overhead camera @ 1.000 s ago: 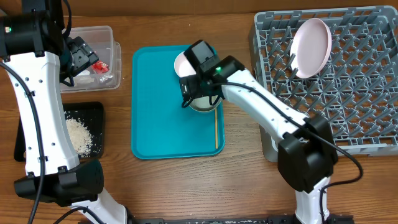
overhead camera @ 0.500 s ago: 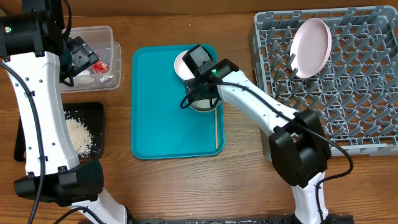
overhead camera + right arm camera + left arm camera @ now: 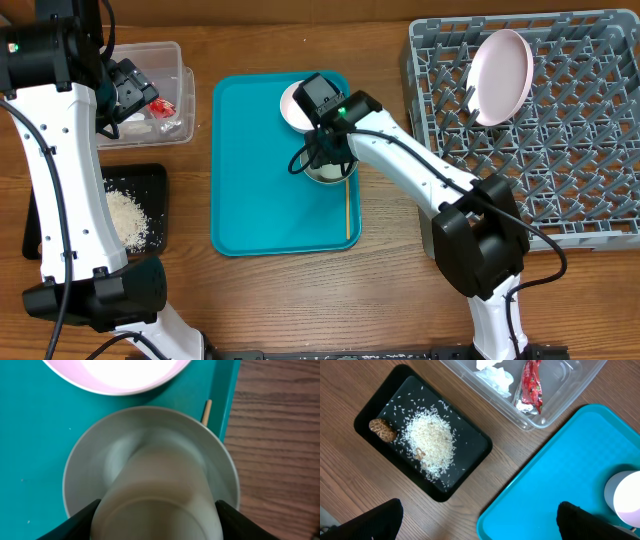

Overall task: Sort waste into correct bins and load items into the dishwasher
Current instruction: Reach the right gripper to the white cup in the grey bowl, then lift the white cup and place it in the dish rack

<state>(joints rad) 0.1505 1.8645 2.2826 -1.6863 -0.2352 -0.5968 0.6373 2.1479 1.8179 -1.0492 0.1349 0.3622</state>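
Teal tray (image 3: 260,200) fills the middle of my overhead view. My right claw (image 3: 156,512) hangs over its upper right part, straight above the grey bowl (image 3: 80,475). A small white cup (image 3: 160,472) stands inside that bowl. On the right wrist view the 2 fingers (image 3: 82,522) sit at the cup's left and right sides; I cannot tell whether they grip it or only flank it. The white bowl (image 3: 293,104) lies just above the grey one in the frame. The wooden stick (image 3: 348,210) lies along the tray's right rim. At the right of the frame the pale pink plate (image 3: 503,72) leans in the grey dish rack (image 3: 580,170).

My left claw (image 3: 479,510) is spread wide and holds nothing, above the table (image 3: 505,460). Its camera shows rice (image 3: 432,442) and a brown lump (image 3: 381,430) in the black tray (image 3: 472,442). Napkins (image 3: 495,375) and the red wrapper (image 3: 530,387) lie in the clear tub (image 3: 570,390).
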